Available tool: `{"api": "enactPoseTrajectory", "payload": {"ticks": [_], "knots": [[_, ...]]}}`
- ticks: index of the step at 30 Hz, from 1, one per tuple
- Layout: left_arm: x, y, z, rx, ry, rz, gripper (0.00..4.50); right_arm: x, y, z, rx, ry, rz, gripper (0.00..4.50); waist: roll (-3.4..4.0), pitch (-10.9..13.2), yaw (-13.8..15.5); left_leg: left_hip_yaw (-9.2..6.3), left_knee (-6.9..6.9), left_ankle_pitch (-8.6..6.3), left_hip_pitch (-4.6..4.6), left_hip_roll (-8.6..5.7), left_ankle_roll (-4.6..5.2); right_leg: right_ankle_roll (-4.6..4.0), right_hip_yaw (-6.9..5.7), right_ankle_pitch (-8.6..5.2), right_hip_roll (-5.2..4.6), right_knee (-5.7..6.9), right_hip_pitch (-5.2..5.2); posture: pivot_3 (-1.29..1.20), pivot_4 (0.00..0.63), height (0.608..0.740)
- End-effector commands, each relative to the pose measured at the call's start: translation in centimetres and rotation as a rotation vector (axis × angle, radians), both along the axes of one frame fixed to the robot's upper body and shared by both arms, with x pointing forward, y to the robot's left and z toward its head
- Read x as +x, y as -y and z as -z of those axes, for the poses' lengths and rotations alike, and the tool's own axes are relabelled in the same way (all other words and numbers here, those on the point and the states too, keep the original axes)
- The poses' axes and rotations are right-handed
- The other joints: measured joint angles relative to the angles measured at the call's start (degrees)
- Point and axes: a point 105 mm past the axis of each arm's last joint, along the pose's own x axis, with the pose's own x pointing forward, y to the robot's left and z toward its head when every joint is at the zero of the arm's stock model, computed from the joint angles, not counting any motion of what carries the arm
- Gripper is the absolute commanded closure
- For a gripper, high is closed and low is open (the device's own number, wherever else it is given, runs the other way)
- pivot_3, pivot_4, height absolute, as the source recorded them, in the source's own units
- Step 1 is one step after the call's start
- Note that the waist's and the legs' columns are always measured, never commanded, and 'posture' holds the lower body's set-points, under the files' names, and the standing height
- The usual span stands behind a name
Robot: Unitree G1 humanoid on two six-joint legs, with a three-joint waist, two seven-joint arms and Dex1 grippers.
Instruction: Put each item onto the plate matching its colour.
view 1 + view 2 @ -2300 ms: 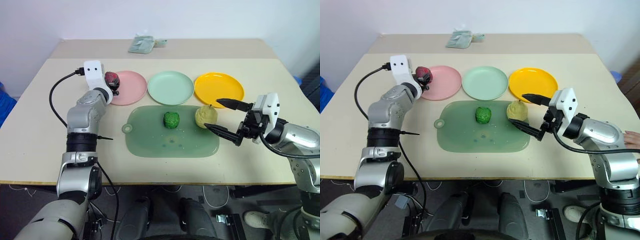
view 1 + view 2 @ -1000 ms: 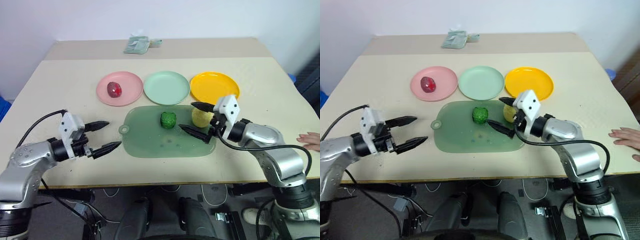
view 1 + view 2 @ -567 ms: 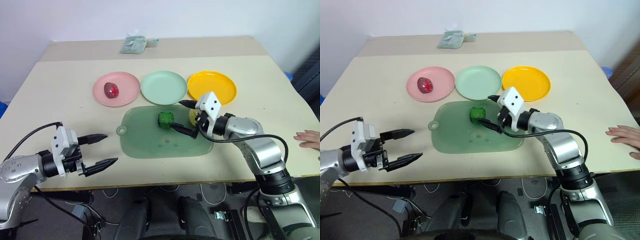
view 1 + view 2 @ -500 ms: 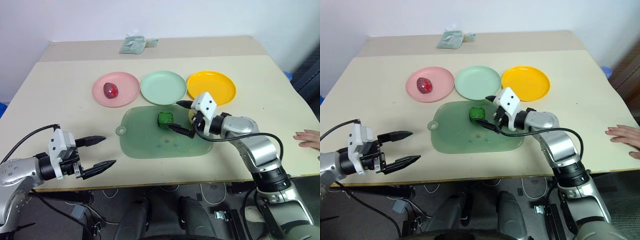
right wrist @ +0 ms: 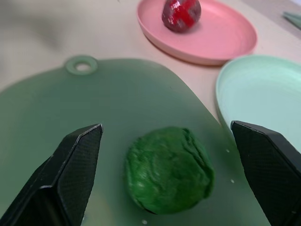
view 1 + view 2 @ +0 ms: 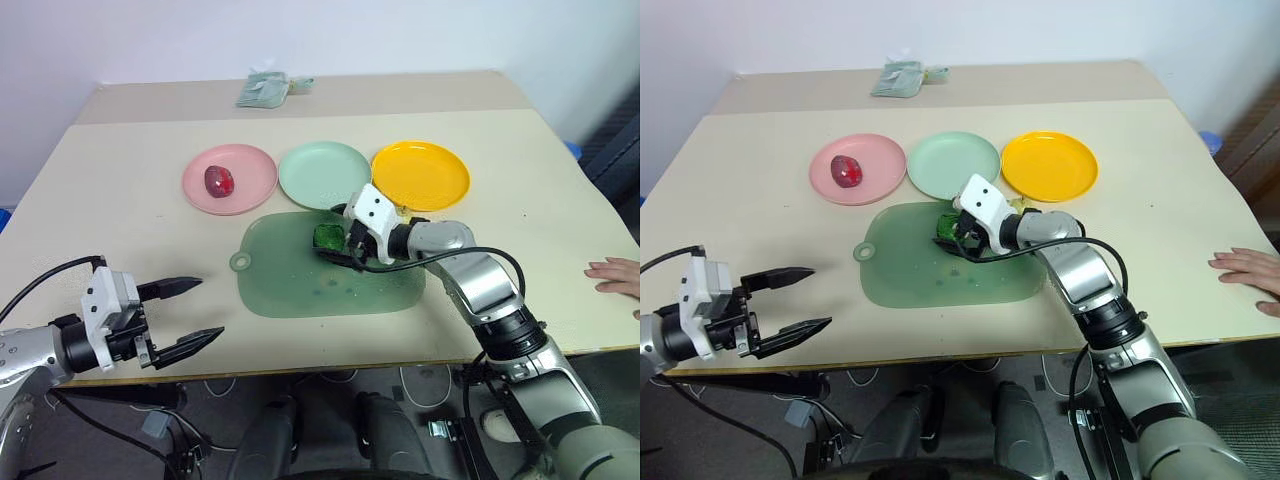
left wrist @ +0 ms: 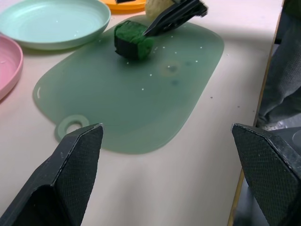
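Reaching in, the right hand has swung from the yellow fruit to straddle the green fruit, fingers wide; left hand retreated, empty, wide.

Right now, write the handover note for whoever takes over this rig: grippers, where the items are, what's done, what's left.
Left gripper: open, holding nothing, low near the table's front edge, away from the items.
Right gripper: open, a finger on either side of the green fruit on the green mat; not closed on it.
Red fruit sits on the pink plate: done.
Green plate and yellow plate hold nothing.
Yellow fruit is on the mat beyond the right gripper, mostly hidden behind it.
Left: green fruit to the green plate, yellow fruit to the yellow plate.
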Motion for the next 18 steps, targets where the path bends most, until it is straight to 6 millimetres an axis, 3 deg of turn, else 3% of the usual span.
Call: {"api": "enactPoseTrajectory", "payload": {"ticks": [1,12,15,18], "knots": [[-0.1,0.3,-0.9,0.013,0.044,0.007,0.05,0.3,-0.6,-0.8,-0.04,0.025,-0.001,0.0,0.0,0.0,-0.03,0.0,0.0,0.0,0.0,0.0,0.0,0.0,0.0,0.0,0.0,0.01,-0.01,0.0,0.15,0.74],[-0.3,0.7,-0.8,0.015,0.05,0.008,0.05,0.7,-0.8,0.3,-0.127,-0.01,-0.005,0.0,0.0,0.0,-0.06,0.01,-0.01,-0.01,0.0,0.0,-0.01,0.01,0.0,0.01,0.02,0.01,-0.02,0.0,0.15,0.74],[-0.4,0.7,-0.8,0.012,0.051,0.004,0.0,0.9,-0.9,0.3,-0.132,-0.014,-0.006,0.9,0.0,0.0,-0.07,0.01,-0.02,-0.01,0.0,0.0,-0.01,0.02,0.0,0.01,0.02,0.03,-0.03,0.0,0.15,0.74],[-0.5,0.8,-0.6,0.009,0.051,0.001,0.0,1.0,-1.0,0.3,-0.135,-0.017,-0.011,2.33,0.0,0.0,-0.07,0.01,-0.02,-0.01,0.0,0.0,-0.02,0.02,0.0,0.01,0.02,0.03,-0.04,0.0,0.15,0.74]]}}
